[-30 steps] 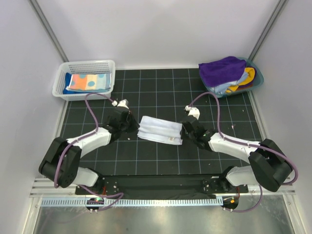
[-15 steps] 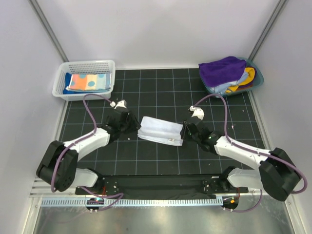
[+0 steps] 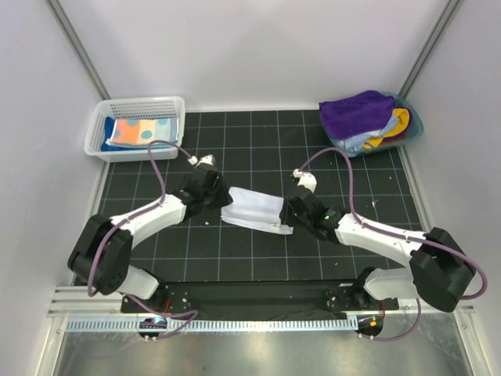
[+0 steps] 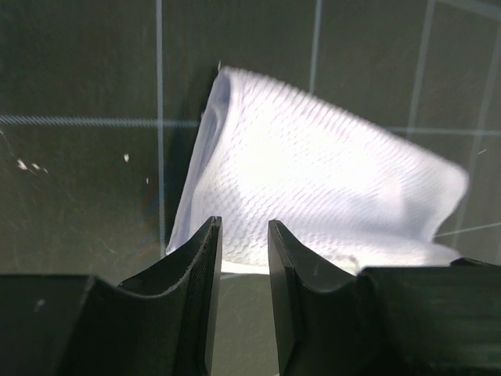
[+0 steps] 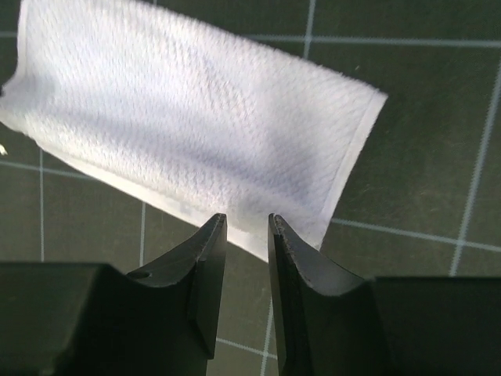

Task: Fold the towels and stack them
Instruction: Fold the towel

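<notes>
a: what is taking up the most room?
b: the black gridded desk (image 3: 258, 258), which is carrying everything. at its far right corner a teal tub (image 3: 413, 119) is holding a loose heap with a purple towel (image 3: 356, 113) on top, so that is looking like the unfolded supply.
a: and the far left corner?
b: a white mesh basket (image 3: 141, 106) is sitting there with a folded polka-dot towel (image 3: 141, 131) lying flat inside. i am judging that finished pieces are being stacked there.
a: where is the piece being worked on?
b: the white towel (image 3: 257, 208) is lying mid-desk between the two arms, folded into a narrow band, its left end seeming to puff up a little.
a: are the claws gripping it?
b: no. the left claw (image 4: 243, 235) is hovering at the towel's left end, jaws standing a narrow gap apart with nothing between them. the right claw (image 5: 247, 227) is doing likewise at the edge near the hemmed right end, slightly parted and empty.
a: why opposite ends?
b: i am guessing they are lining up to pinch both ends together, for another fold or a lift toward the basket. the puffy end is worrying me; it may be springing open unless it gets pressed down.
</notes>
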You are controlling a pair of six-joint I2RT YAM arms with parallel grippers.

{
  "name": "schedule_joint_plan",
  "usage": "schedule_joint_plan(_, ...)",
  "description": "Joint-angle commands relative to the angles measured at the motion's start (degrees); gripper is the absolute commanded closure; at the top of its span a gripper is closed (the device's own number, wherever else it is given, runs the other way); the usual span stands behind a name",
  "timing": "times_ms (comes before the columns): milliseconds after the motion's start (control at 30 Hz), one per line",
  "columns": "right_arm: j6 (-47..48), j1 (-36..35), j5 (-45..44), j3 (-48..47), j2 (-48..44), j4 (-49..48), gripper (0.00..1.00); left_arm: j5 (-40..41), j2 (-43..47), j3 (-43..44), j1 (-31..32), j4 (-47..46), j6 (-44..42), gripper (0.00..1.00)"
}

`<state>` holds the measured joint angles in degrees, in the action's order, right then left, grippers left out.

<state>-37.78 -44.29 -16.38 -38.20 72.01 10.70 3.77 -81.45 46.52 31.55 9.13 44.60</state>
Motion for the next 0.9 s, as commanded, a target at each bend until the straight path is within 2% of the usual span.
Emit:
schedule_joint_plan(0, -3.3, -3.0, -1.5, 0.6, 1.7, -1.5, 0.65, -1.8, -3.7, 1.0, 1.5, 2.4, -0.7, 0.67)
schedule_joint_plan(167, -6.1, -4.2, -1.9, 4.2, 2.1, -1.8, 0.66, -1.3, -6.0, 0.0, 2.7, 2.5, -0.8, 0.69)
schedule_joint_plan(500, -7.7, -5.3, 0.4, 5.9, -5.2, 0.7, 0.65, -0.5, -3.8, -1.7, 2.7, 3.8, -0.6, 0.7)
schedule_joint_plan(667, -9.2, -10.0, -0.1, 0.9, -5.7, 2.6, 0.66, -0.8, -4.2, -0.4, 2.7, 4.6, -1.0, 0.7)
schedule_joint_plan(767, -8.1, -11.1, -2.3, -4.2, -2.3, 4.1, 0.65, -0.8, -4.8, -0.1, 2.8, 4.6, -0.9, 0.7)
schedule_joint_plan(867, -6.0, -11.2, -3.4, -10.7, 4.9, 4.0, 0.65, -0.3, -5.5, -0.2, 2.8, 4.7, -0.7, 0.7)
